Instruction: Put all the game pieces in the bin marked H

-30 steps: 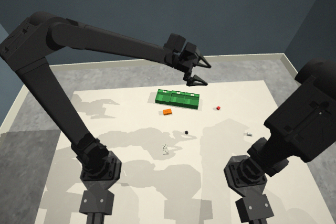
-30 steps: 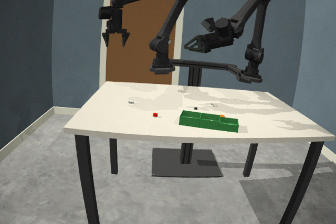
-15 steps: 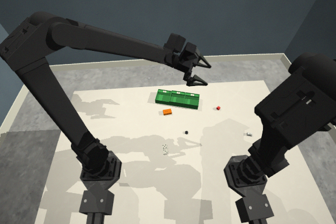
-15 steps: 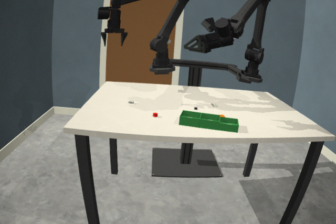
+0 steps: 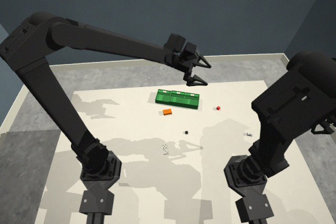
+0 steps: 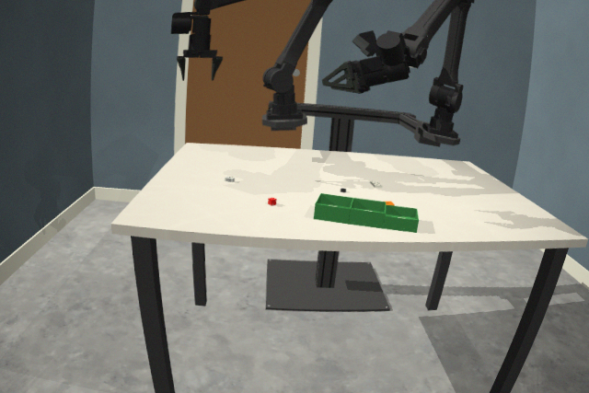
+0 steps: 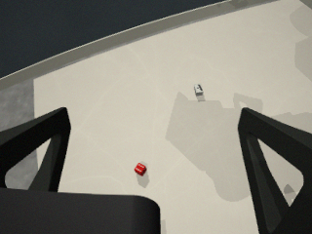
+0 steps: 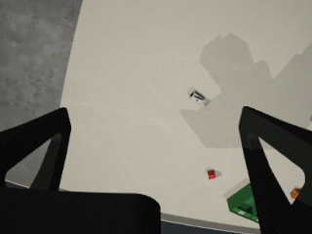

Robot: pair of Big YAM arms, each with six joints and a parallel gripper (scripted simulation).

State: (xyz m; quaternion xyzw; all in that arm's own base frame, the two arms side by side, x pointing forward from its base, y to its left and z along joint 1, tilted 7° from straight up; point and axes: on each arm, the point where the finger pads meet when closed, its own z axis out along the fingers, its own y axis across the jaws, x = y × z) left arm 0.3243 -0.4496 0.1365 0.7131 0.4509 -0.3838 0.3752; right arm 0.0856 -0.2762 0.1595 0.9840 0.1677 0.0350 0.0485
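A row of three green bins (image 5: 177,105) (image 6: 332,215) (image 8: 239,199) stands flat; its white labels are unreadable. A red die (image 5: 218,107) (image 6: 271,201) (image 7: 140,169) (image 8: 211,174) lies beside it. A white domino (image 5: 165,149) (image 6: 375,184), a small black piece (image 5: 186,132) (image 6: 342,190), an orange block (image 5: 167,112) and a small white-grey piece with a black mark (image 5: 249,134) (image 6: 229,179) (image 7: 198,90) (image 8: 197,97) lie outside the bins. My left gripper (image 5: 208,75) (image 7: 154,117) is open and empty, high above the table. My right gripper (image 6: 198,79) (image 8: 154,116) is open and empty, also high up.
The cream table (image 5: 130,118) (image 6: 190,217) carries all the objects. The bins stand near its edge farthest from the arm bases. The orange block lies close to the bins' arm-side wall. Arm shadows fall across the domino's area.
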